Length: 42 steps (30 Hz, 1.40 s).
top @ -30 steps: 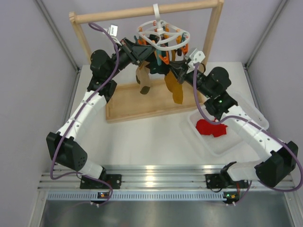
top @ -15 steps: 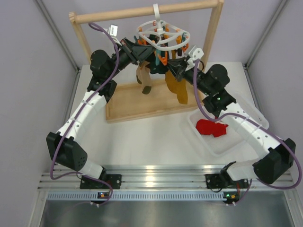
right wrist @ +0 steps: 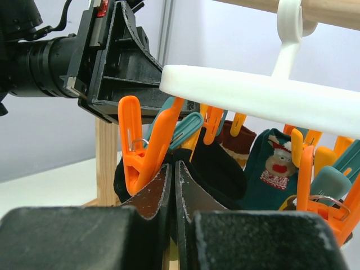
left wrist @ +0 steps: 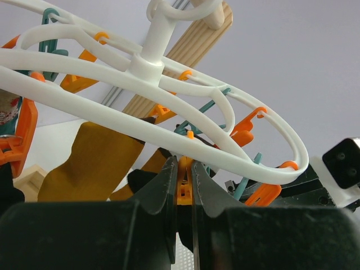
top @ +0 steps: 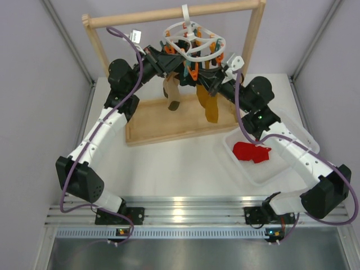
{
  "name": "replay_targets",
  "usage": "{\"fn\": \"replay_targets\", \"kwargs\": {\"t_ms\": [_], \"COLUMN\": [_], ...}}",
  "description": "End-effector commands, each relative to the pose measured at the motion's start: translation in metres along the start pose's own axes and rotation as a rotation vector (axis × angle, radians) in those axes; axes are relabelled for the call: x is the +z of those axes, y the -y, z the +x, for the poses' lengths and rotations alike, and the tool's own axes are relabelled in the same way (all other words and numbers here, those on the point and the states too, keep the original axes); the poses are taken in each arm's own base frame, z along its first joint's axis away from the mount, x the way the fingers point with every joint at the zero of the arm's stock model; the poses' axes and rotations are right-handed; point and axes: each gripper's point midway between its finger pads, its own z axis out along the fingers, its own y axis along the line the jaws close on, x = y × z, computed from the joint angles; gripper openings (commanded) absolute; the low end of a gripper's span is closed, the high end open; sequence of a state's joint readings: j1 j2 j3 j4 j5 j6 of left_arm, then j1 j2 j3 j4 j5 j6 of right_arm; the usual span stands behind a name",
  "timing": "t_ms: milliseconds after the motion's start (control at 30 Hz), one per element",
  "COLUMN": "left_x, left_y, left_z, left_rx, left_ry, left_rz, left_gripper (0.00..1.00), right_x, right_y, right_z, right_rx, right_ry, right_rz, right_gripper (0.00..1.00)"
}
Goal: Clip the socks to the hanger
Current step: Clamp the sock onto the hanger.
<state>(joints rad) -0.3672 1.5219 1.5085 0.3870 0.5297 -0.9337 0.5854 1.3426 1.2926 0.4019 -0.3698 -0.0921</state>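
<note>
From above, a clear bin (top: 292,147) is seen on the table by the right arm, and one red sock (top: 251,152) is held in it, crumpled. The white ring-shaped hanger (top: 194,45) is hung by its hook from the top bar of the wooden rack (top: 140,18), with a mustard sock (top: 211,109) and a tan sock (top: 171,93) clipped beneath it. Compared with a second ago, the right gripper (top: 201,80) is found raised and closer in under the ring, while the left gripper (top: 177,62) and the red sock are unchanged. In the left wrist view, the left gripper (left wrist: 183,169) is clenched on an orange clip (left wrist: 184,191) just below the hanger (left wrist: 140,121) rim, the mustard sock (left wrist: 90,163) hanging beside it. In the right wrist view, the right gripper (right wrist: 173,169) is pressed shut on what appears to be a black sock (right wrist: 216,166), whose dark cloth is seen on both sides of the fingers, directly under the hanger (right wrist: 253,93); a second orange clip (right wrist: 140,152) is dangled just beside the fingertips, and a teal sock (right wrist: 275,163) with a reindeer face is pegged further right.
</note>
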Motion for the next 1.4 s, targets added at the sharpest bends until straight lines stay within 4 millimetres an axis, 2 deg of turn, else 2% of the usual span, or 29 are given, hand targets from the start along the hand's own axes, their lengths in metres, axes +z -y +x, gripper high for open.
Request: {"fn": "replay_targets", "kwargs": {"t_ms": [0, 33, 133, 167, 200, 400, 600, 800, 900, 933, 1000, 1133, 1233, 1333, 1367], "left_x": [0.0, -0.001, -0.001, -0.001, -0.001, -0.003, -0.009, -0.019, -0.025, -0.026, -0.031, -0.039, -0.045, -0.053, -0.055], "left_y": [-0.016, -0.016, -0.015, -0.013, -0.012, -0.005, -0.006, -0.003, -0.001, -0.002, 0.003, 0.007, 0.01, 0.014, 0.018], "left_z": [0.021, 0.021, 0.019, 0.019, 0.018, 0.013, 0.005, 0.001, -0.004, -0.006, -0.01, -0.011, -0.011, -0.012, -0.012], "left_rx": [-0.018, -0.016, -0.018, -0.021, -0.022, -0.032, -0.032, -0.019, 0.003, 0.011, 0.031, 0.078, 0.124, 0.178, 0.195], "left_ry": [-0.079, -0.079, -0.074, -0.074, -0.07, -0.054, -0.031, -0.02, -0.007, -0.003, 0.006, 0.012, 0.016, 0.019, 0.019], "left_rz": [-0.042, -0.042, -0.038, -0.031, -0.028, -0.011, -0.023, -0.028, -0.034, -0.038, -0.035, -0.041, -0.053, -0.058, -0.05], "left_gripper": [0.0, 0.0, 0.13, 0.24, 0.29, 0.52, 0.59, 0.68, 0.71, 0.71, 0.72, 0.72, 0.71, 0.7, 0.69], "right_x": [-0.002, -0.002, -0.002, -0.002, -0.002, -0.002, -0.002, -0.001, -0.004, -0.005, -0.01, -0.024, -0.038, -0.052, -0.055], "right_y": [0.004, 0.003, 0.004, 0.005, 0.005, 0.008, 0.013, 0.013, 0.012, 0.011, 0.012, 0.011, 0.009, 0.002, -0.002], "right_z": [-0.055, -0.054, -0.054, -0.051, -0.051, -0.045, -0.037, -0.014, -0.003, 0.003, 0.009, 0.029, 0.037, 0.035, 0.028], "right_rx": [-0.025, -0.023, -0.025, -0.024, -0.026, -0.025, -0.03, -0.026, -0.025, -0.022, -0.024, -0.018, -0.005, 0.017, 0.029], "right_ry": [0.137, 0.135, 0.13, 0.124, 0.124, 0.108, 0.088, 0.027, 0.0, -0.016, -0.039, -0.111, -0.151, -0.16, -0.148], "right_rz": [-0.008, -0.01, -0.011, -0.008, -0.008, 0.001, 0.01, 0.009, 0.008, 0.013, 0.023, 0.044, 0.053, 0.046, 0.036], "right_gripper": [0.0, 0.0, 0.0, 0.0, 0.0, 0.0, 0.0, 0.0, 0.06, 0.14, 0.2, 0.39, 0.4, 0.39, 0.38]}}
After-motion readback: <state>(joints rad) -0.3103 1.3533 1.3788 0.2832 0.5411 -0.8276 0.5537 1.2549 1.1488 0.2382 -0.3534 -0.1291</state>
